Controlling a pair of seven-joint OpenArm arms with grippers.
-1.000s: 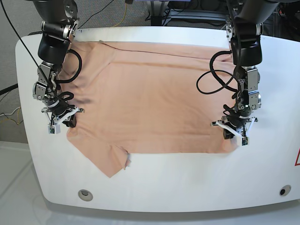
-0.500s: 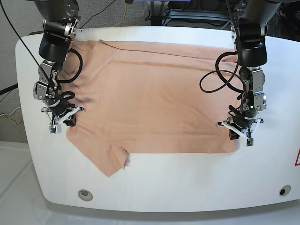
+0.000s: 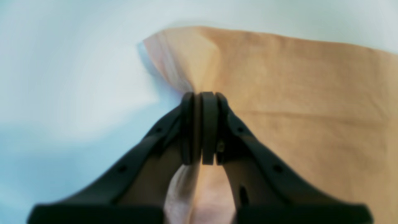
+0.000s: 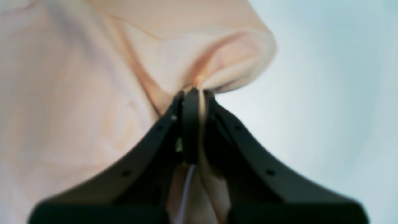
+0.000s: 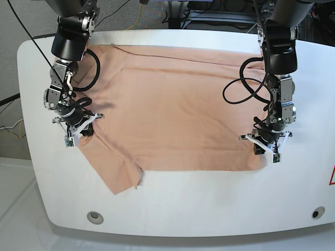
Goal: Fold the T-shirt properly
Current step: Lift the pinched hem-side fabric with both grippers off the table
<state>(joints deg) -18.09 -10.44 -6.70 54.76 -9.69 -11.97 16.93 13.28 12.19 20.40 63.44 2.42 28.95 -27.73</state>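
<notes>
Nearest the front rim of the desk, one sleeve of the T-shirt trailed toward the edge, the rest lying spread almost flat across the middle and stopping short of the desk's far rim. Farther back, at the shirt's side edges, both arms stood low. The left gripper had its jaws pinched tight on the hem corner, and the right gripper was clamped on the edge above the sleeve, probably to lift both ends together for a fold. The base view showed only the layout. The left wrist view showed the left gripper with cloth squeezed between its pads; the right wrist view showed fabric bunching into the right gripper.
</notes>
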